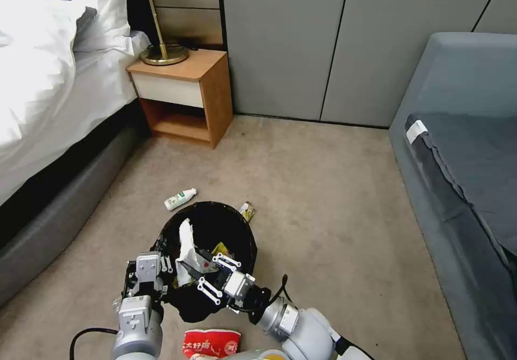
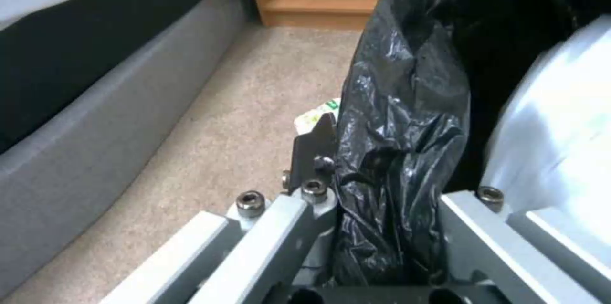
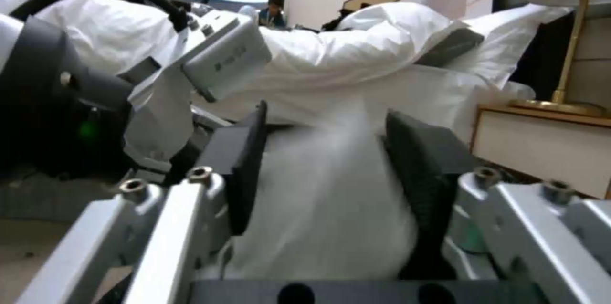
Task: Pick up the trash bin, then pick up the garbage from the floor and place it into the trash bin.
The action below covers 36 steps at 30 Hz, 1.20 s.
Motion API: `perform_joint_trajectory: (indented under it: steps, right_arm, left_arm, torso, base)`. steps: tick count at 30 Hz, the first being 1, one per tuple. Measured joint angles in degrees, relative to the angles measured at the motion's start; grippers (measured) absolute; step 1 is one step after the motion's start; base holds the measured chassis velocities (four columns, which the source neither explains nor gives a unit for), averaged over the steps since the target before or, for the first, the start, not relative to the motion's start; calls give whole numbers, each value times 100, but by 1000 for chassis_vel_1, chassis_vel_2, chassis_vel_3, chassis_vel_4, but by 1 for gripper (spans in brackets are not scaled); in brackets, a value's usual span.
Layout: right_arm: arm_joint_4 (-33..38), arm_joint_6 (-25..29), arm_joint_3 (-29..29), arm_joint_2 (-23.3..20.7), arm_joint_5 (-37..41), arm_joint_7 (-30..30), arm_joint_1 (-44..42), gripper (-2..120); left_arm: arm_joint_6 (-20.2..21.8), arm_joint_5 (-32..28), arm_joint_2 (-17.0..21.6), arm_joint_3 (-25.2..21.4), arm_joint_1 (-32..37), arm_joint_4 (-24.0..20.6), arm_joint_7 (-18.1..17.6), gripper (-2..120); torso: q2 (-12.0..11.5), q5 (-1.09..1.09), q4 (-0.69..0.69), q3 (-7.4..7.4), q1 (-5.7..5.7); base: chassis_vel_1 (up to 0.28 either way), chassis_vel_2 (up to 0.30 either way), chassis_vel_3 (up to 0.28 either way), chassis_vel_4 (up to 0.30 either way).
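The trash bin (image 1: 237,225), round with a black bag liner, hangs just above the carpet in front of me. My left gripper (image 1: 166,267) is shut on its near-left rim; in the left wrist view the black liner (image 2: 407,118) is pinched in the left gripper (image 2: 388,170), with the white tissue wad beside it. My right gripper (image 1: 197,275) is over the bin's mouth, opening around a white tissue wad (image 1: 186,244); the wad (image 3: 331,208) fills the gap between its dark pads (image 3: 245,165). Yellow wrappers (image 1: 221,250) lie inside the bin.
A small green-labelled bottle (image 1: 180,199) lies on the carpet just beyond the bin, a tan scrap (image 1: 247,210) by its far right rim, and a red wrapper (image 1: 211,344) near my base. The bed (image 1: 48,80) stands left, the nightstand (image 1: 183,93) behind, a grey sofa (image 1: 463,160) right.
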Motion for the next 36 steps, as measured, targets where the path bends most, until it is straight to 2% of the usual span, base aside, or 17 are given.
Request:
perform_joint_trajectory:
  steps: [2, 3, 4, 7, 8, 12, 15, 24, 30, 32, 36]
  right_arm:
    - [11, -3, 3, -3, 10, 0, 0, 52]
    - [38, -19, 23, -21, 34, 0, 4, 61]
    - [38, -19, 23, -21, 34, 0, 4, 61]
    - [65, -45, 68, -43, 66, 3, 42, 74]
    - [65, -45, 68, -43, 66, 3, 42, 74]
    - [131, -94, 123, -77, 123, 8, 101, 93]
    - [160, -114, 134, -97, 132, 8, 109, 99]
    - [283, -207, 261, -214, 148, 17, 115, 100]
    - [1025, -364, 752, -340, 257, 322, -55, 100]
    - [1546, -556, 1141, -350, 318, 561, -212, 100]
    - [1918, -691, 1530, -341, 325, 779, -411, 100]
  left_arm:
    - [0, -1, 2, -1, 1, 0, 0, 4]
    - [1, -5, 8, -4, 3, 0, 1, 4]
    - [1, -5, 8, -4, 3, 0, 1, 4]
    - [3, -6, 12, -6, 4, 0, 1, 4]
    - [3, -6, 12, -6, 4, 0, 1, 4]
    - [6, -6, 14, -3, 13, -4, 1, 4]
    - [7, -5, 15, -3, 15, -14, 1, 4]
    - [10, -7, 28, -10, 41, -59, 2, 4]
    - [4, -6, 32, -29, 67, -67, 4, 4]
    - [1, -4, 33, -45, 68, -66, 4, 4]
    - [-2, -3, 32, -59, 66, -62, 3, 4]
  torso:
    - [0, 0, 0, 0, 0]
    - [0, -1, 0, 0, 0]
    - [0, -1, 0, 0, 0]
    - [0, -3, 0, 0, 0]
    - [0, -3, 0, 0, 0]
    - [0, -5, 1, 0, 0]
    - [0, -6, 1, 0, 0]
    - [0, -5, 2, 0, 0]
    - [0, -7, 3, 0, 0]
    - [0, -6, 3, 0, 0]
    - [0, -5, 3, 0, 0]
  base:
    - [0, 0, 0, 0]
    - [0, 0, 0, 0]
    - [0, 0, 0, 0]
    - [0, 0, 0, 0]
    - [0, 0, 0, 0]
    - [0, 0, 0, 0]
    - [0, 0, 0, 0]
    - [0, 0, 0, 0]
    - [0, 0, 0, 0]
    - [0, 0, 0, 0]
    - [0, 0, 0, 0]
